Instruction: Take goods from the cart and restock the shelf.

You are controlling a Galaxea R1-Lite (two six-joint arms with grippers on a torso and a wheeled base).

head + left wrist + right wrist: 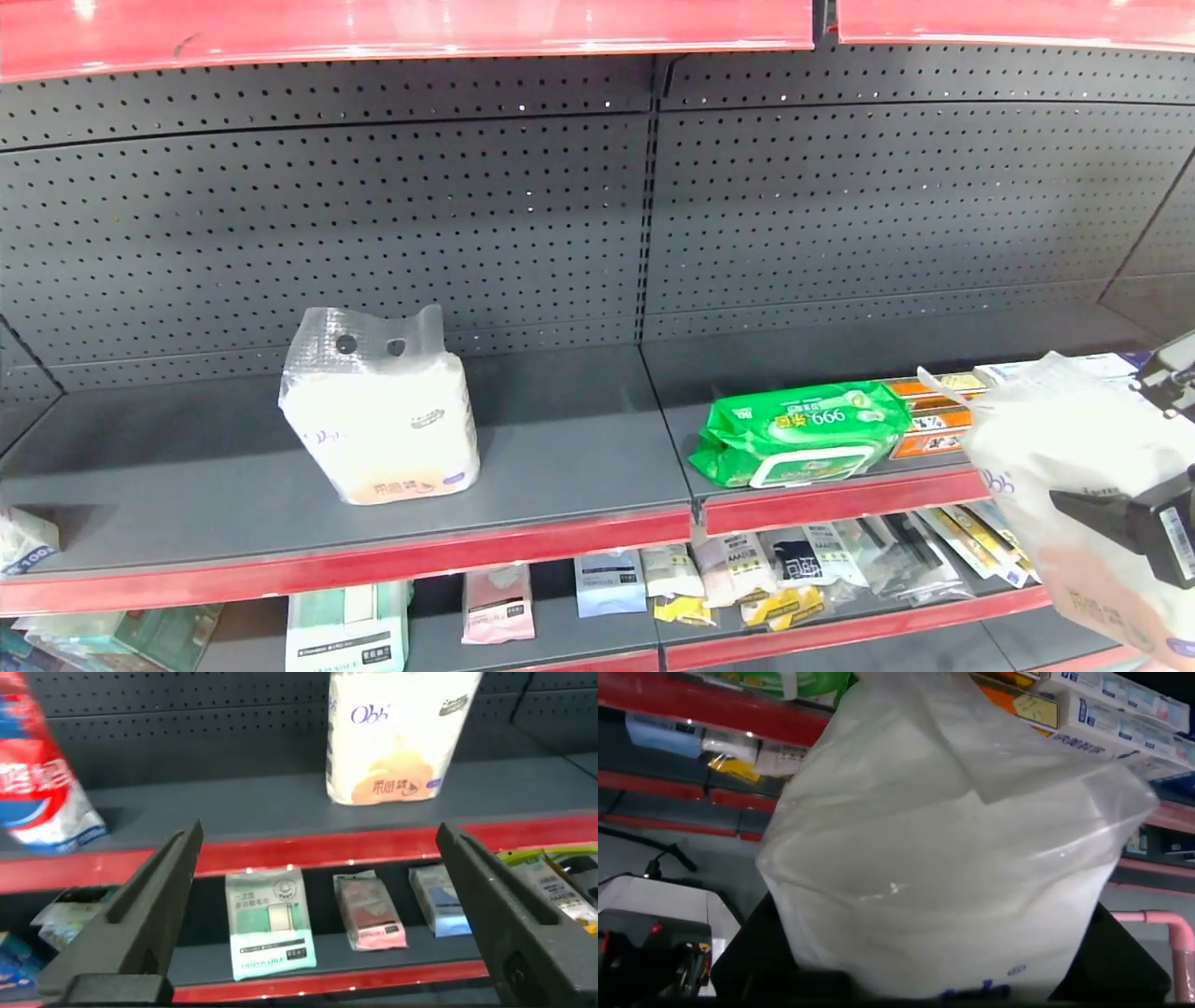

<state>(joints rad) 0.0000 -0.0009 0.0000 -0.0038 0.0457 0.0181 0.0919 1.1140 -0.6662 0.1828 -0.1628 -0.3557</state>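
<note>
The tissue pack (white, in clear plastic, with purple lettering on its side) is clamped in the right gripper, held in front of the right end of the shelf. A second tissue pack stands upright on the shelf's left bay. A green wipes packet with white print lies on the right bay, touching orange boxes. The left gripper hangs with its jaws wide apart, holding nothing, facing the shelf edge.
</note>
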